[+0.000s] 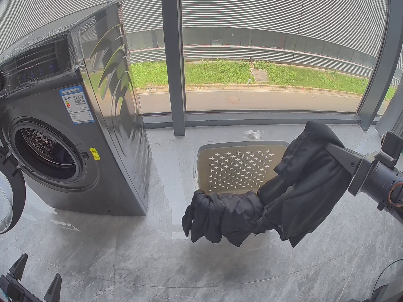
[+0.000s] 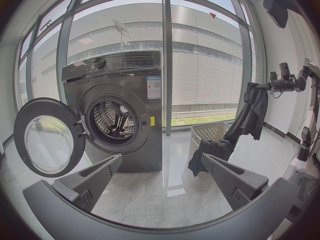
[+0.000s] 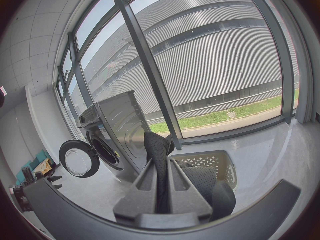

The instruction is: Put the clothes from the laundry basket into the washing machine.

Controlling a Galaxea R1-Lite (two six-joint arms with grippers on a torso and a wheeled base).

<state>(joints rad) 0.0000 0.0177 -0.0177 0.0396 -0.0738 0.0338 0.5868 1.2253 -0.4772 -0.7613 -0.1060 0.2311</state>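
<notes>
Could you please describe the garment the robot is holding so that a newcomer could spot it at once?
Right of the grey washing machine, a beige laundry basket stands by the window. A dark garment hangs from the right hand above it, its lower end draped over the basket's near rim. It is soft and near-black, unlike the pale perforated basket.

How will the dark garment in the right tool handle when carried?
Likely floppy: the dark garment hangs folded from the right tool. Its tail drapes over the laundry basket rim, so it may snag or tug the basket.
</notes>
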